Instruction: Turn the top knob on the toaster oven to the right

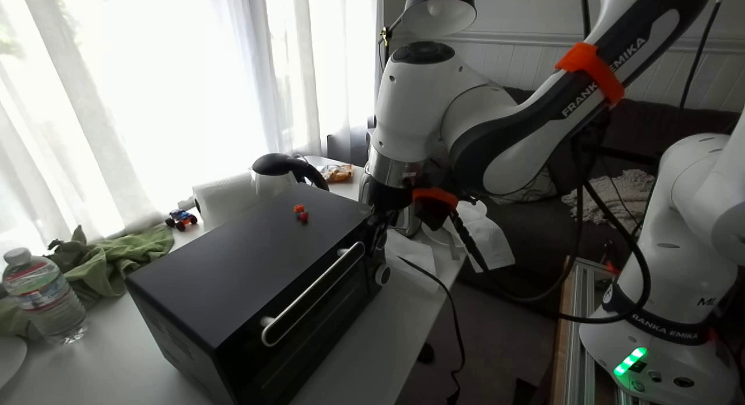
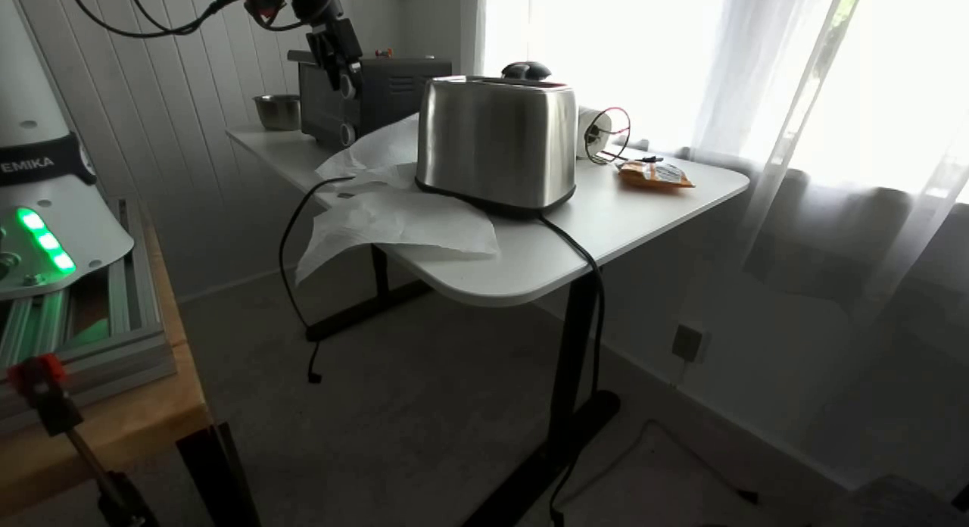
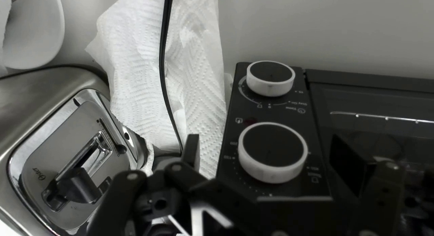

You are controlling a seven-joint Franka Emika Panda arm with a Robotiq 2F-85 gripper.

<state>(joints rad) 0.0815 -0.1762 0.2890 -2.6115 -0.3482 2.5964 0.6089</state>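
The black toaster oven (image 1: 244,259) stands on the table, also visible in another exterior view (image 2: 397,88). Its top knob, black-faced with a pale ring, appears in the wrist view (image 3: 273,151) and in an exterior view (image 2: 348,86). The picture from the wrist is upside down, so the bottom knob (image 3: 270,78) appears above it. My gripper (image 3: 268,156) is open, one finger on each side of the top knob, with visible gaps to the ring. In an exterior view the gripper (image 2: 342,61) is right at the top knob. No contact shows.
A steel toaster (image 2: 496,145) stands beside the oven on the white table (image 2: 530,273). Paper towels (image 2: 401,224) and a black cord (image 3: 163,66) lie between them. The oven handle (image 1: 314,294) juts out in front. Small red toys (image 1: 301,214) sit on the oven.
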